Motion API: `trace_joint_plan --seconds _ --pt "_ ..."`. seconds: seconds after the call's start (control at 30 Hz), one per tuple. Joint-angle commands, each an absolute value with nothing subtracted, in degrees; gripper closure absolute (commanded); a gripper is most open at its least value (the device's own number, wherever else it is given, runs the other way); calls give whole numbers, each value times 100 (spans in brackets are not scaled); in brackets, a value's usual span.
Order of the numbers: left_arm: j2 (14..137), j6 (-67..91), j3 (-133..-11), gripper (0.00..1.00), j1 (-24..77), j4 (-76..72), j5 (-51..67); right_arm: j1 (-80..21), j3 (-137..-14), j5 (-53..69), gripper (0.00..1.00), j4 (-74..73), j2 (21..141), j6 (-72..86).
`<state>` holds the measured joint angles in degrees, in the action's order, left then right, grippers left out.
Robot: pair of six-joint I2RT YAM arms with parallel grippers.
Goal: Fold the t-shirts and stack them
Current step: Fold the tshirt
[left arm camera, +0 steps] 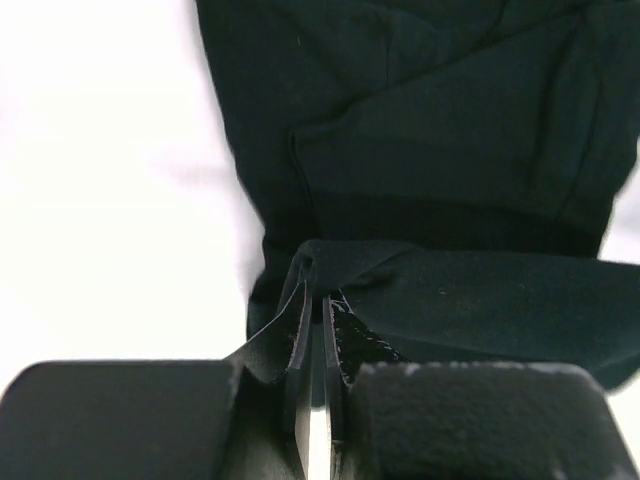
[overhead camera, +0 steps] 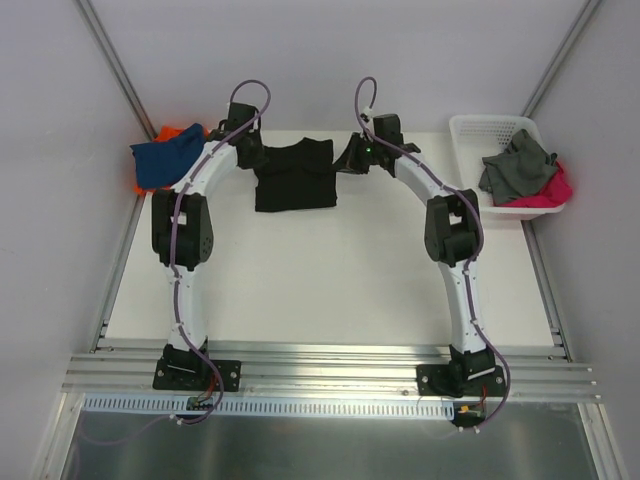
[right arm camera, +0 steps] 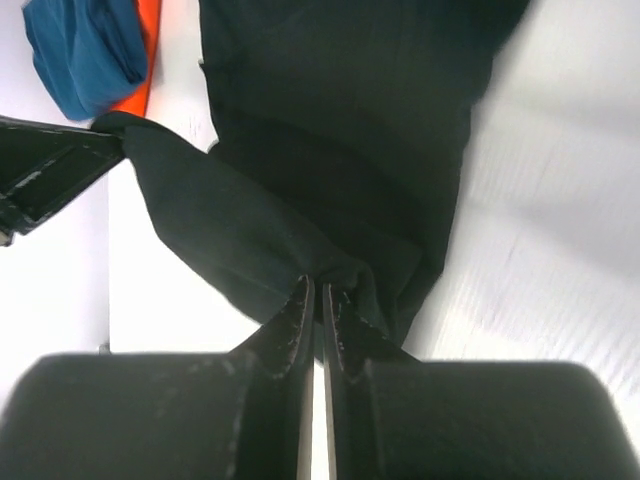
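**A:** What are the two pincers doing?

**B:** The left pincer [left arm camera: 318,305] is pressed together on a bunched corner of the black tee [left arm camera: 450,120]. The right pincer [right arm camera: 318,292] pinches the opposite corner the same way. A band of cloth is raised between them. The rest of the tee lies flat on the desk [overhead camera: 330,280], just ahead of both sets of tips.

**A:** How will it handle?

**B:** I'd say it's light, limp and not fragile. It sags and creases wherever nothing supports it, so a fold needs both holds moving together.

**A:** Where should it be gripped?

**B:** At the corners of a hem or at a seam, where doubled cloth gives the pads something to bite. A pinch in the middle of the panel would probably only pull up a tent.

**A:** And the other tees?

**B:** The blue tee [right arm camera: 85,50] is heaped on the orange tee [right arm camera: 148,60], near the left pincer's outer side. A basket [overhead camera: 470,130] of grey and pink cloth sits well off the right pincer's outer side.
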<state>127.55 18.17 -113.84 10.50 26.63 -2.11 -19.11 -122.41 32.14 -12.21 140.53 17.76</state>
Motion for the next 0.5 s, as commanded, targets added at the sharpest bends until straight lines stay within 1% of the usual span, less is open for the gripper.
trace_joint_plan --seconds 0.0,0.03,0.1,0.13,0.17,0.23,0.27,0.33,0.37,0.4,0.47 --pt "11544 1828 -10753 100 1055 2637 -247 -1846 -11867 3269 100 -1169 13115 1828" --pt "11357 1872 -10540 100 1055 2672 -63 -1846 -11421 3287 100 -1195 12765 1846" --pt "10788 1994 -9864 100 1063 2803 174 -1863 -10953 3418 100 -1222 12351 1951" --pt "10601 2013 -9653 100 1072 2856 263 -1872 -10412 3454 100 -1248 12157 1977" --pt "10426 2047 -9442 100 1098 2917 351 -1881 -10154 3480 100 -1274 11720 1986" --pt "9898 2065 -8844 100 1151 3049 457 -1898 -9600 3533 100 -1275 11288 2030" --pt "9731 2065 -8476 100 1177 3076 457 -1916 -9119 3551 99 -1301 10920 2048" --pt "9248 2092 -8123 100 1265 3155 492 -1925 -8712 3559 100 -1344 10514 2039" --pt "8933 2109 -7808 100 1300 3181 510 -1934 -8301 3560 100 -1380 10346 2030" --pt "8756 2109 -7639 100 1344 3190 518 -1934 -8123 3551 100 -1415 9971 2013" --pt "8430 2109 -7323 100 1476 3252 536 -1977 -7754 3542 100 -1529 9600 1951"
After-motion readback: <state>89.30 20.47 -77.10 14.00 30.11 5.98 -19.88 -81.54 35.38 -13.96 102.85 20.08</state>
